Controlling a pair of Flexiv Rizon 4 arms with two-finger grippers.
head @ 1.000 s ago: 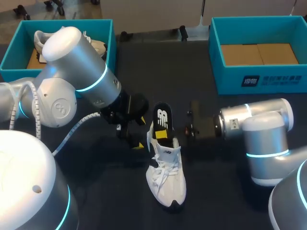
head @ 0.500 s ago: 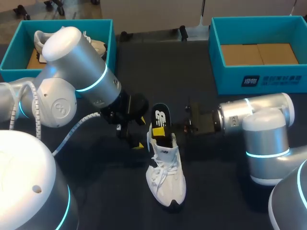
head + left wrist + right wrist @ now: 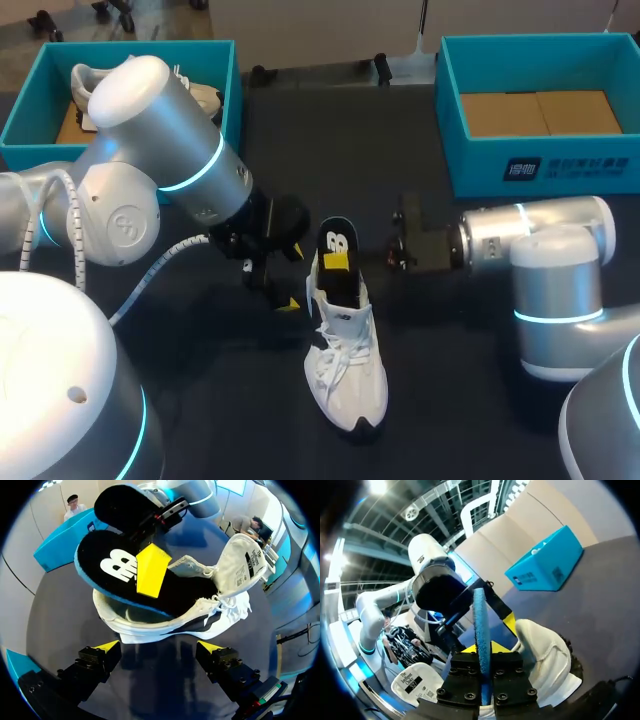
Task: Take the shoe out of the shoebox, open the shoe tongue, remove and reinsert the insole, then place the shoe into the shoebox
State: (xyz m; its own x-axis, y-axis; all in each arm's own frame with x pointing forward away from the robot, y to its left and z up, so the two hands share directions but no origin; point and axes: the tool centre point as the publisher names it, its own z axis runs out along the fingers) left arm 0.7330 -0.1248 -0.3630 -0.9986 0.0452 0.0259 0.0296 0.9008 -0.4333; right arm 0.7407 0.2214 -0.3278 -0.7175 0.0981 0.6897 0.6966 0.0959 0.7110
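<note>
Head view: 2 shoeboxes [image 3: 540,172], 2 shoes [image 3: 347,372], 1 insole [image 3: 341,239] in rt claw [image 3: 337,263].

Dark table [image 3: 330,130]; 1 spare white shoe [image 3: 80,82].

Robotics lab, manipulation test bench.

- Two silver jointed arms, the left arm [image 3: 150,150] and the right arm [image 3: 555,265], each with lit cyan rings at the joints. Both work over one dark matte table [image 3: 330,130].
- A ribbed white cable hose [image 3: 150,275] is slung along the left arm.
- Props are laid out as for a trial. The left shoebox [image 3: 20,115] is open and teal, at the far left corner, with a white boxed shoe [image 3: 90,80] inside.
- The matching right shoebox [image 3: 590,175] sits at the far right corner, showing a cardboard floor.
- A single white sneaker [image 3: 345,375] sits between the arms, with a black insole [image 3: 338,240] standing up out of it.
</note>
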